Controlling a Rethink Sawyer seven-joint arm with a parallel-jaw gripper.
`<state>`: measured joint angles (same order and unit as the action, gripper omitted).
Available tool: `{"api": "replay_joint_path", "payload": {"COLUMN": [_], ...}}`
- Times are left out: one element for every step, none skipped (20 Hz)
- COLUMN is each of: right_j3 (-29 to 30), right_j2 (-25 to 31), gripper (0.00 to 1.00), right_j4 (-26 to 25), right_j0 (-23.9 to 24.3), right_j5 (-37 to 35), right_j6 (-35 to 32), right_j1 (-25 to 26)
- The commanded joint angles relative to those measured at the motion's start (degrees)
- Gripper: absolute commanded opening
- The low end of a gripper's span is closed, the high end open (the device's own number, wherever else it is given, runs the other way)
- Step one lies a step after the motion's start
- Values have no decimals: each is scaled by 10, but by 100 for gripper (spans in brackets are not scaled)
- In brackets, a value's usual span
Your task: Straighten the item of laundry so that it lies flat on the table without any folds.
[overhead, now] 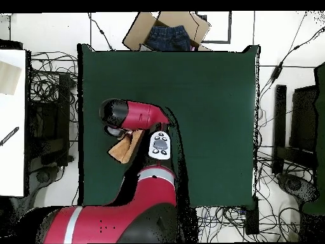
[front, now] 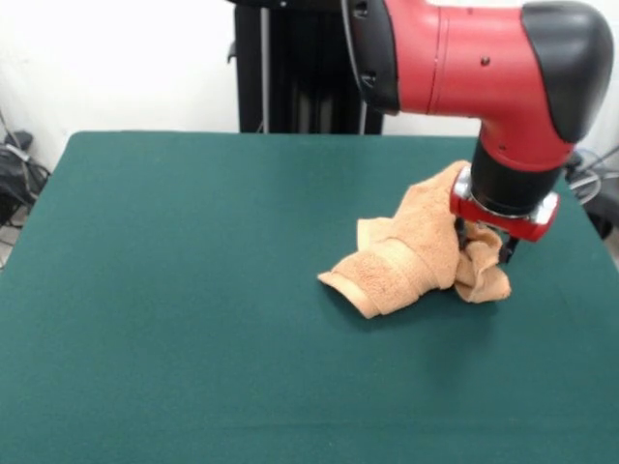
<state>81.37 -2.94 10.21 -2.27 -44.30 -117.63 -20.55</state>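
In the front view we see the towel (front: 416, 253) bunched and twisted on the green table (front: 174, 290), toward the right side of the picture and well short of the edges; one end lies rolled on the felt at the lower left of the heap, while the other rises in a crumpled peak against the wrist of the arm (front: 464, 58). The gripper (front: 481, 244) hangs right at that raised end, its dark fingers down among the folds, and we judge it to be open there, though the cloth hides the tips. In the overhead view the arm covers most of the towel; only a tan wedge (overhead: 124, 147) shows beside the wrist, near the table's left edge in that picture, and the gripper itself is hidden. A cardboard box (overhead: 166, 28) holding dark clothing sits beyond the far edge. We take the step in hand to be the drawing-out of one end. Next, we think, the gripper must close on the raised end and pull it away from the rolled end, low over the felt, so the folds open instead of dragging the whole bundle.
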Motion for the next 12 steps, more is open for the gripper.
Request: {"api": "replay_joint_path", "payload": {"right_j3": [39,39,40,40,40,39,37,37,37,36,35,33], "right_j2": [63,62,61,59,58,53,48,46,43,41,40,38], "gripper": [100,100,100,100,0,0,0,0,0,0,0,0], "right_j4": [15,11,8,4,1,0,-3,-4,-4,-5,-6,-6], "right_j0": [15,14,12,11,9,5,1,-1,-4,-5,-6,-7], "right_j5": [-47,-41,-35,-30,-24,-24,-23,-23,-22,-21,-20,-20], "right_j6": [-43,-42,-41,-41,-40,-46,-50,-53,-57,-58,-59,-61], "right_j1": [10,9,8,7,6,5,5,4,4,5,5,6]}}
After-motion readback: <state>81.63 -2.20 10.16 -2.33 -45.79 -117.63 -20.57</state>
